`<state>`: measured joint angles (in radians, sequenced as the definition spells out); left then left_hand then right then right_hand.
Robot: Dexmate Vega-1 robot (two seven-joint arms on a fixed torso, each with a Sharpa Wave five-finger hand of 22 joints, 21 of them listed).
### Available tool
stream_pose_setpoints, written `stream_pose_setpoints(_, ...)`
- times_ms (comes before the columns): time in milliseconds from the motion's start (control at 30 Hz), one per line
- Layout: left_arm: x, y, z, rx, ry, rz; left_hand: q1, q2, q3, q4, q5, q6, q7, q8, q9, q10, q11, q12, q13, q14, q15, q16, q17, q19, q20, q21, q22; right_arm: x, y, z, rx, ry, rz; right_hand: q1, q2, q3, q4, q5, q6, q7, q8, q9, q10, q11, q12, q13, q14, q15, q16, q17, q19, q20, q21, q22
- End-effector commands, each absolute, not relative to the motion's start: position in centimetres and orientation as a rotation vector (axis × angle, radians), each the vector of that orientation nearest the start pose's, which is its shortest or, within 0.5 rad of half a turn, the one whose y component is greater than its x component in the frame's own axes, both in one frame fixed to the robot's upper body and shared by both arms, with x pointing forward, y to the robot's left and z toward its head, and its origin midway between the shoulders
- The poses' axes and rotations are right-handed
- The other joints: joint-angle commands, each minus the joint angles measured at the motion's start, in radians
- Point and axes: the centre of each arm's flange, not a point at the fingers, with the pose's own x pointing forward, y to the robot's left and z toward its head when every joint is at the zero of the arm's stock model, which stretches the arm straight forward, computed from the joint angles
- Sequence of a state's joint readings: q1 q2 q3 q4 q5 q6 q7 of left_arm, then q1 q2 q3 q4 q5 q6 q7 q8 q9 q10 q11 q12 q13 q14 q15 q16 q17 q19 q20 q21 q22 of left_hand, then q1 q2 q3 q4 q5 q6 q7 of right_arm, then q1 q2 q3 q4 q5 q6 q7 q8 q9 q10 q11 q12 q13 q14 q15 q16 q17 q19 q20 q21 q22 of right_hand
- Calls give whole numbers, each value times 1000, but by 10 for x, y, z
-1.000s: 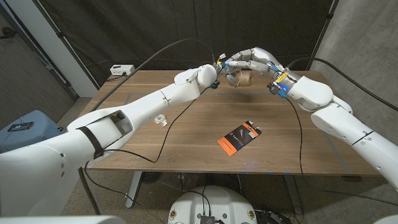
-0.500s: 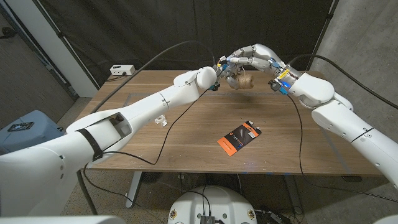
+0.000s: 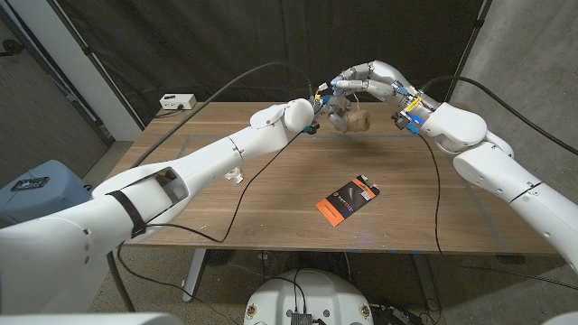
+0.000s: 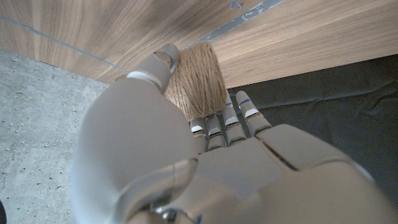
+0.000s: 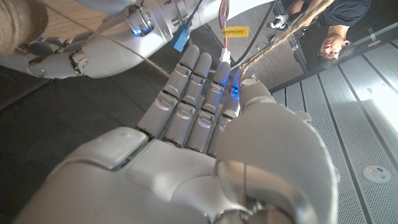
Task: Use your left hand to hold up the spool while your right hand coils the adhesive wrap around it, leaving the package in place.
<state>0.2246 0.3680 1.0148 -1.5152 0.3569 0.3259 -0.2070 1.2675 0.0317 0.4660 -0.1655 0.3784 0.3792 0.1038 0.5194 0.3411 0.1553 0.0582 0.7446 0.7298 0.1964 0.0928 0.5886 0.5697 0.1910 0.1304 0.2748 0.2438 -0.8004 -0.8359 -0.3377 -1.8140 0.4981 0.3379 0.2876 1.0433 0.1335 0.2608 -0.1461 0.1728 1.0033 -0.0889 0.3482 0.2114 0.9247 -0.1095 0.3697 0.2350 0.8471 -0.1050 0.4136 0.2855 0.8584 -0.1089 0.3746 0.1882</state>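
Head view: left hand (image 3: 327,101) up above the far edge of the brown wooden table (image 3: 271,171), grasping the tan twine-wound spool (image 3: 354,118) and keeping it off the wood. Right hand (image 3: 366,83) just over the spool, fingers stretched toward the left hand; whether grasping the strand, cannot tell. Orange-and-black flat package (image 3: 346,199) lying on the table nearer the front edge, well apart from both hands. Small white ring-shaped roll (image 3: 234,174) by the left forearm, toward the table's left edge.

Left wrist view: thumb and fingers (image 4: 214,124) clamped on the spool (image 4: 196,81), wood grain behind.

Right wrist view: fingers (image 5: 186,93) extended side by side, a thin tan strand (image 5: 127,48) running taut from the spool (image 5: 22,25) past the left hand (image 5: 74,56). Person's face at the edge.
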Motion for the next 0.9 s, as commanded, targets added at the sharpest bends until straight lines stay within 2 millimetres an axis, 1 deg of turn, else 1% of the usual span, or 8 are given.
stream_pose_setpoints(33, 609, -16, 124, 1362, -692, -366, -58, 62, 3, 5, 4, 41, 18, 7, 85, 3, -9, 8, 27, 5, -8, 5, 2, 1, -8, 3, 5, 504, -237, 140, -565, -1021, 596, -1, 9, -1, -2, 2, 8, 3, 2, 5, 6, 3, -4, 3, 10, -117, -5, 2, 2, -59, 8, 5)
stream_pose_setpoints(433, 606, -16, 125, 1361, -704, -376, -60, 63, 3, 6, 4, 41, 20, 6, 86, 3, -10, 8, 28, 4, -9, 5, 1, 0, -8, 4, 5, 508, -236, 147, -570, -1030, 591, -2, 9, -1, -1, 2, 8, 3, 0, 6, 7, 4, -5, 4, 11, -116, -7, 4, 2, -58, 11, 5)
stream_pose_setpoints(467, 605, -16, 125, 1360, -705, -379, -60, 63, 3, 6, 4, 40, 16, 6, 86, 3, -9, 8, 28, 5, -9, 6, 2, 0, -8, 4, 5, 508, -236, 147, -572, -1031, 588, -2, 9, -1, -1, 2, 9, 4, 0, 6, 6, 4, -6, 4, 11, -116, -7, 5, 2, -57, 11, 5)
stream_pose_setpoints(600, 604, -16, 124, 1359, -706, -384, -61, 64, 3, 6, 4, 42, 19, 6, 87, 3, -9, 8, 29, 3, -8, 6, 2, 0, -8, 5, 5, 510, -237, 150, -575, -1032, 582, -2, 9, -1, -1, 2, 11, 3, 0, 6, 7, 5, -6, 5, 11, -115, -7, 6, 2, -57, 12, 5)
stream_pose_setpoints(900, 602, -17, 120, 1360, -709, -404, -61, 63, 4, 4, 5, 45, 18, 7, 87, 3, -10, 7, 29, 4, -10, 5, 0, 0, -8, 5, 5, 515, -237, 155, -576, -1031, 570, -3, 9, -2, 0, 2, 10, 5, -2, 6, 9, 6, -7, 5, 13, -113, -8, 8, 3, -56, 14, 5)
